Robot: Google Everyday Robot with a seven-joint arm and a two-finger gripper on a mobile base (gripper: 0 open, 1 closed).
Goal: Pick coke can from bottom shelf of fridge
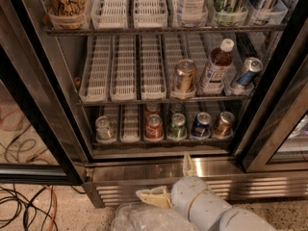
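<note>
The fridge (65, 83) stood open, its black-framed doors swung to either side, leaving the cabinet front clear across its full width. The bottom shelf (131, 140) sat low, just above the steel base grille (120, 192), with the rack overhead leaving only a shallow slot above the can tops. The robot's gripper (166, 179) hung in front of the base, below the shelf lip and just right of the target lane, its two pale fingers (153, 197) spread wide apart and holding nothing. The coke can (154, 126) stood upright at the shelf front, an empty lane to its left and the green can (177, 126) close on its right. The approach appeared under way; the next move likely called for lifting the gripper to can height and reaching in straight, avoiding the lip and the green neighbour.
</note>
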